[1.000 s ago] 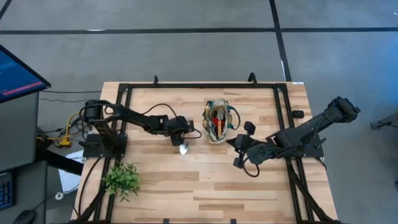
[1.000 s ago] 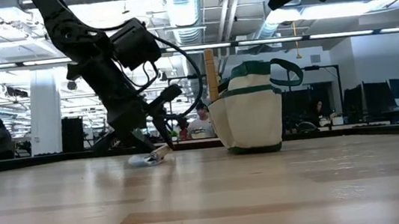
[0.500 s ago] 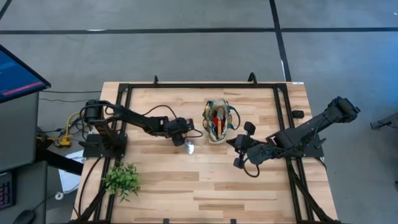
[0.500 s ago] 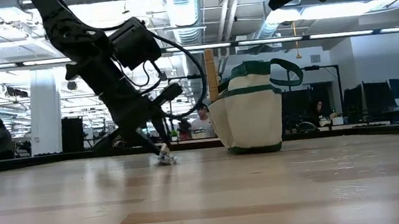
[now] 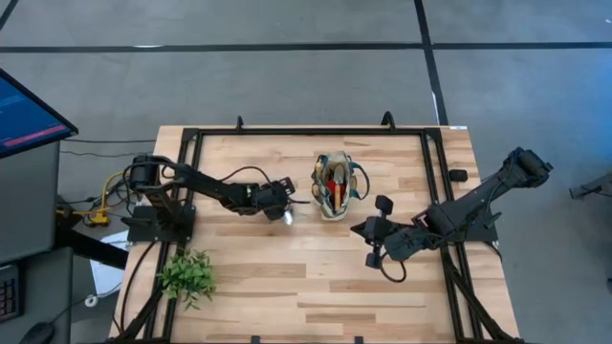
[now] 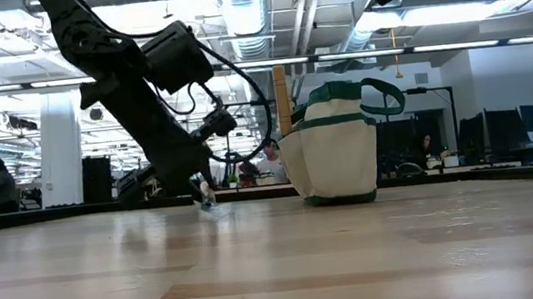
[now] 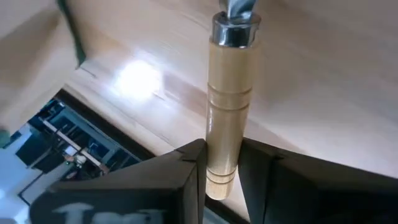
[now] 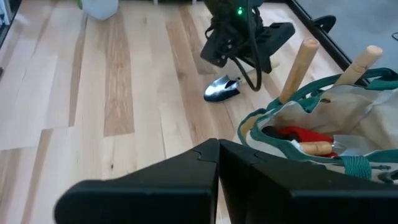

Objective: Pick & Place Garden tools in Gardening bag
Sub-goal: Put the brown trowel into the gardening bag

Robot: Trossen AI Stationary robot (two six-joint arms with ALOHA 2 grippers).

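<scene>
Most tools already stood in the bag. The left gripper pinched the last trowel by its handle, just beside the bag. The right gripper waited, fingers pressed together.

Leafy green plant on wooden table.

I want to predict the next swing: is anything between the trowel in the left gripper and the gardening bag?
Nothing visible: the left gripper holds the trowel by its handle, and only bare table separates it from the gardening bag.
</scene>
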